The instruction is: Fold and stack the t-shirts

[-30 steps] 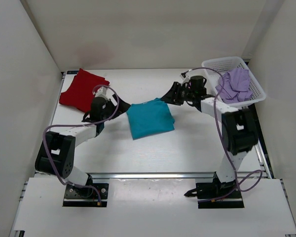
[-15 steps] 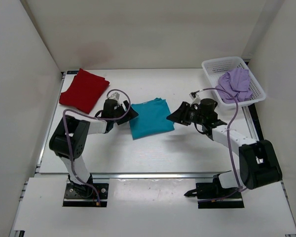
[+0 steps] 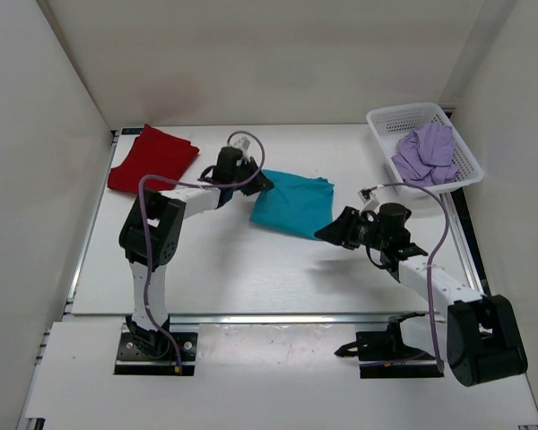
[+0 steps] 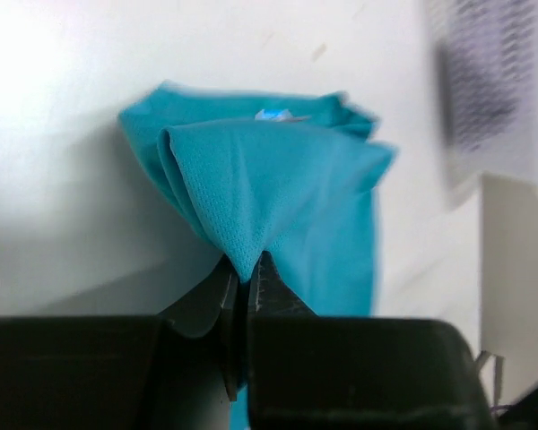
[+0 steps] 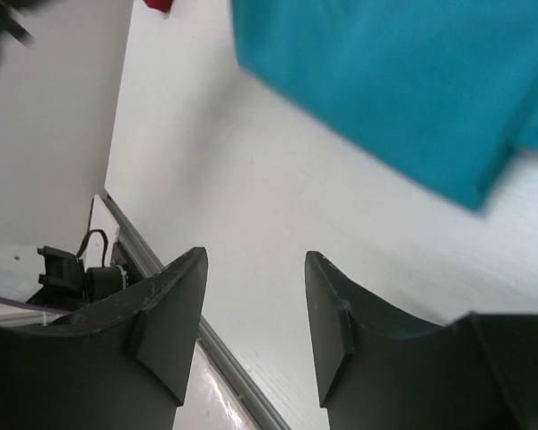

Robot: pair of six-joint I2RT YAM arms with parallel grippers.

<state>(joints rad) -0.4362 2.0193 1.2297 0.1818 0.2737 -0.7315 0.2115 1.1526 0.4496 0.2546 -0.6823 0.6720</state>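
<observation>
The folded teal t-shirt (image 3: 296, 203) lies mid-table, also filling the left wrist view (image 4: 269, 188) and the top of the right wrist view (image 5: 403, 81). My left gripper (image 3: 262, 184) is shut on its left edge, a pinch of teal cloth between the tips (image 4: 245, 269). My right gripper (image 3: 327, 233) stands open just off the shirt's near right corner, nothing between its fingers (image 5: 255, 260). The folded dark red t-shirt (image 3: 152, 161) lies at the back left. The lavender t-shirt (image 3: 426, 154) sits crumpled in the basket.
The white mesh basket (image 3: 390, 119) stands at the back right corner, blurred in the left wrist view (image 4: 493, 98). White walls enclose the table on three sides. A metal rail (image 3: 278, 318) runs along the near edge.
My left gripper has closed on the teal shirt's left edge and carried it toward the back right. The right arm swung down toward the near right, staying open.
</observation>
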